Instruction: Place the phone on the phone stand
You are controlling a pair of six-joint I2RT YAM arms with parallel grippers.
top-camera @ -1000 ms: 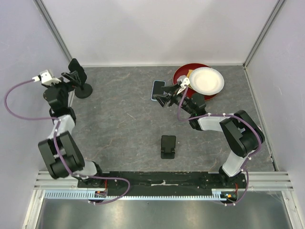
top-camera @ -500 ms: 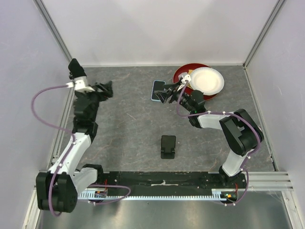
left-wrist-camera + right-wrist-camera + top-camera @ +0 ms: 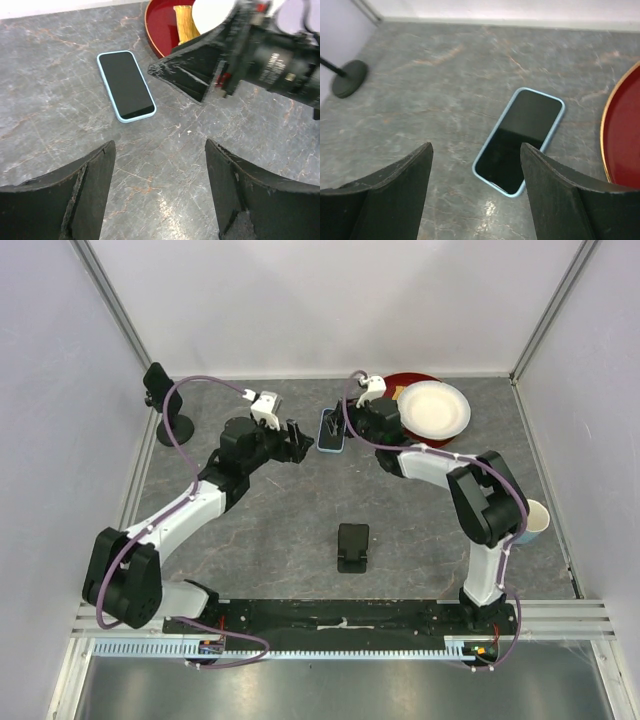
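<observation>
The phone, black screen up in a light-blue case, lies flat at the back middle of the table. It also shows in the left wrist view and the right wrist view. The black phone stand sits in the front middle, apart from both arms. My left gripper is open and empty just left of the phone. My right gripper is open and empty at the phone's right side, hovering over its near end.
A red plate with a white plate on it lies right of the phone. A black post on a round base stands at the back left. A cup stands by the right arm's elbow.
My left arm has swung from the back left corner to just left of the phone. My right gripper has moved down over the phone. The phone has not moved.
</observation>
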